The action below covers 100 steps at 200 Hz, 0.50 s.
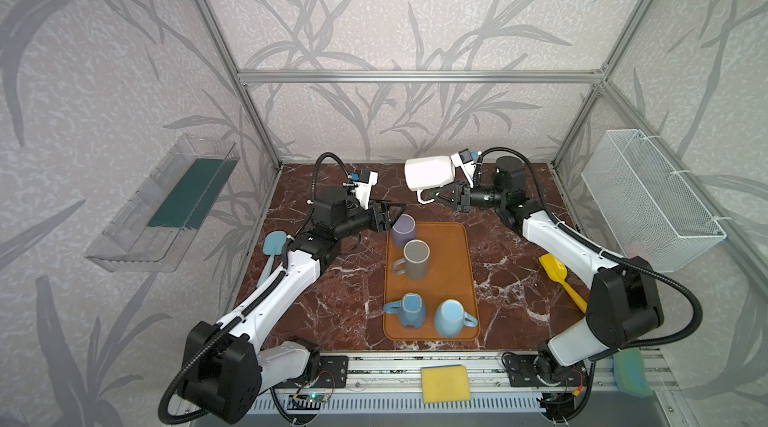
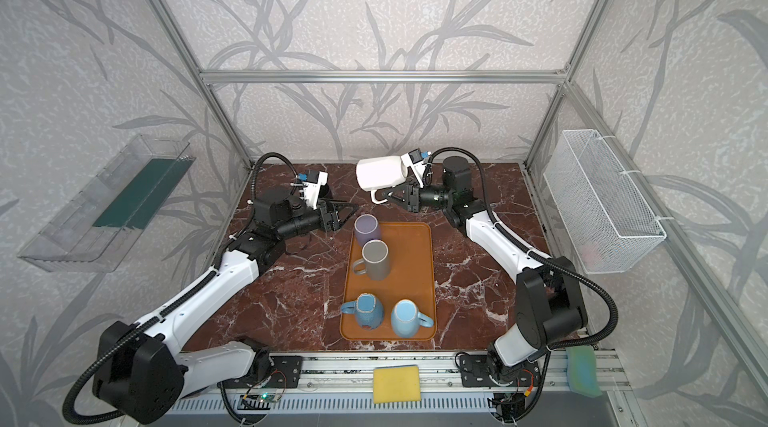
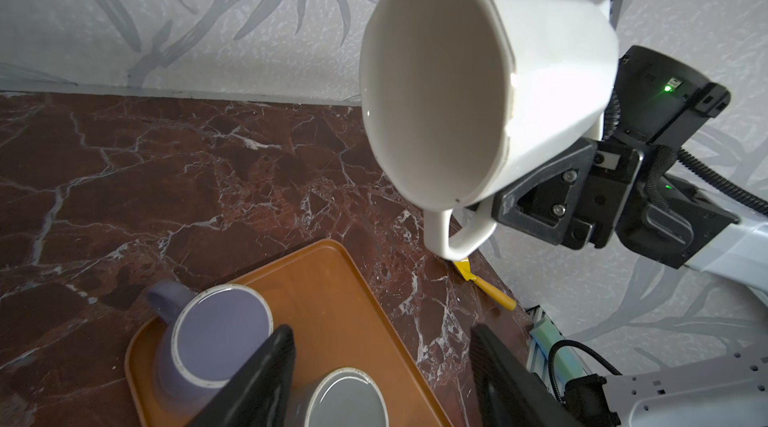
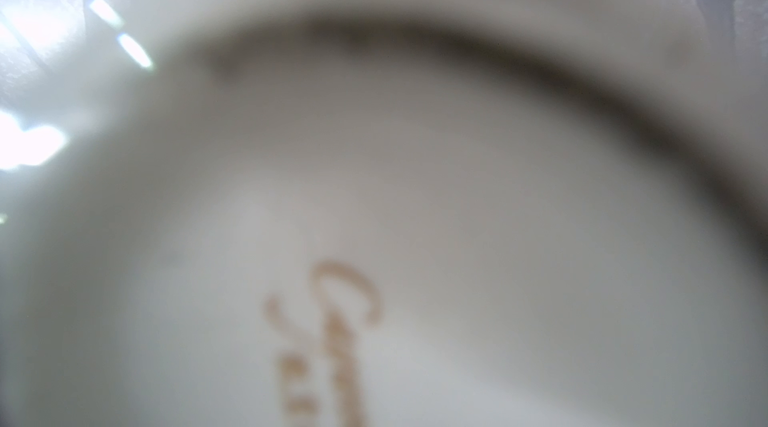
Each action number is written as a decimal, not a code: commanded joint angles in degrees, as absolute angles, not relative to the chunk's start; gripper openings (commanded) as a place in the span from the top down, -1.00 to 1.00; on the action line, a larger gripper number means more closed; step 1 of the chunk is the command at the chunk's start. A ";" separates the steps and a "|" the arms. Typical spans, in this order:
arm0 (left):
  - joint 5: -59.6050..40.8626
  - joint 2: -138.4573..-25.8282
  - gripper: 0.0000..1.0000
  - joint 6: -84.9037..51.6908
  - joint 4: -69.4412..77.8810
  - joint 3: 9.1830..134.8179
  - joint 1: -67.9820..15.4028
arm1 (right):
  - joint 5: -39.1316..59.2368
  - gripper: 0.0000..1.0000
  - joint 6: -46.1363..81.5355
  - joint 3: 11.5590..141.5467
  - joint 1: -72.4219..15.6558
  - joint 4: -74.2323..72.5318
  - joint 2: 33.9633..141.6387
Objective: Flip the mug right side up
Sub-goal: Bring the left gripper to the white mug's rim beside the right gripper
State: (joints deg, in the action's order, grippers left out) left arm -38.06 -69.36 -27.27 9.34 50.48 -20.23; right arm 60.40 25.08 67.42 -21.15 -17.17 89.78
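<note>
Right hand (image 1: pixel 436 195) is pinching the mug (image 1: pixel 428 171) by its handle, axis lying level midair, mouth pointing at the left hand (image 1: pixel 392 215), which is gaping wide.

Soft, even light fills the enclosure in both top views, with only faint shadows on the marble table (image 1: pixel 340 312); straight lines lean outward toward the corners under a wide lens; in the left wrist view a bright sheen washes out the side of the white mug (image 3: pixel 552 84); the right wrist view shows its base pressed close, wholly out of focus, with blown highlights at one edge.
</note>
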 commanded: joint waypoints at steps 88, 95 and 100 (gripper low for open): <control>-45.62 -70.54 -0.38 -31.97 21.61 48.84 -20.58 | 65.59 1.00 29.92 68.37 -23.64 -31.38 90.17; -46.06 -70.57 -0.38 -32.29 22.21 48.70 -20.57 | 65.94 1.00 30.33 68.34 -23.80 -32.07 90.34; -46.34 -70.61 -0.38 -32.49 22.61 48.71 -20.59 | 66.25 1.00 30.60 68.30 -23.92 -32.71 90.43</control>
